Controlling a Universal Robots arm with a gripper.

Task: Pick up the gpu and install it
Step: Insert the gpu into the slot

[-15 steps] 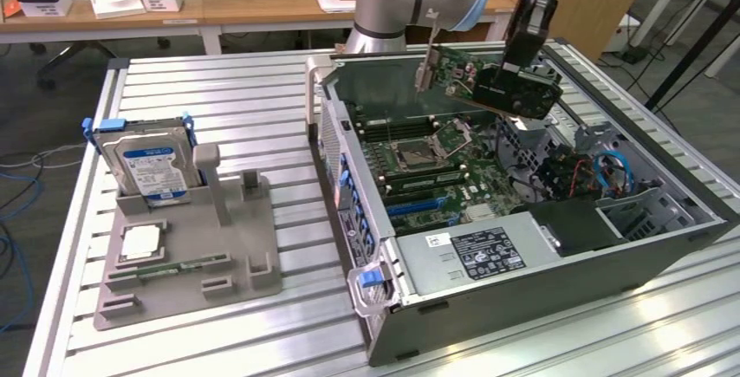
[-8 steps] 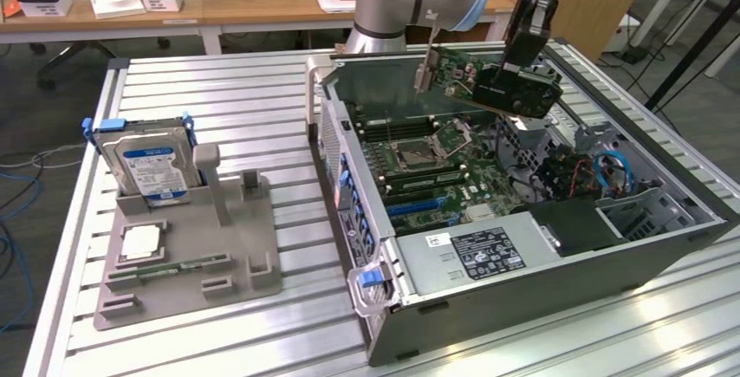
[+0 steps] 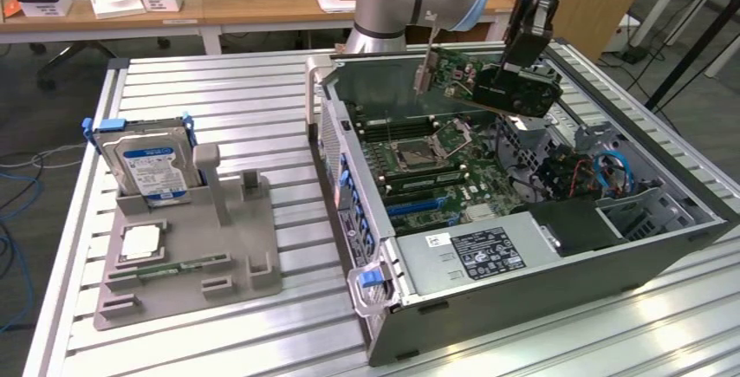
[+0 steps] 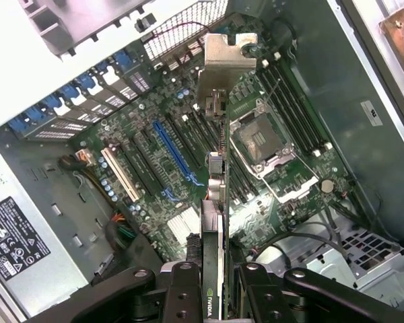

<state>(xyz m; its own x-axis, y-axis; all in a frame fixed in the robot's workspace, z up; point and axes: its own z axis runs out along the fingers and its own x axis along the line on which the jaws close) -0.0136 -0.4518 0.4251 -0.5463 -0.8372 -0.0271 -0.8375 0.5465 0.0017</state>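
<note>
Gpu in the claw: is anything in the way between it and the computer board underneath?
Nothing visible is. The claw holds the gpu in the air over the open case, and the motherboard beneath it lies bare, its long slots uncovered. The cables sit off to the exterior view's right.

Wooden desks [image 3: 231, 9] behind a slatted metal table [image 3: 208, 91], dark grey floor [image 3: 23, 108]

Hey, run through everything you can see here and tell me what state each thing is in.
gpu: held in the air over the case, not seated.
claw: shut on the gpu.
case: lying on its side, open, motherboard exposed.
blue slot: empty.
hard drive: upright in the gray stand.
memory stick: lying flat on the stand.
</note>
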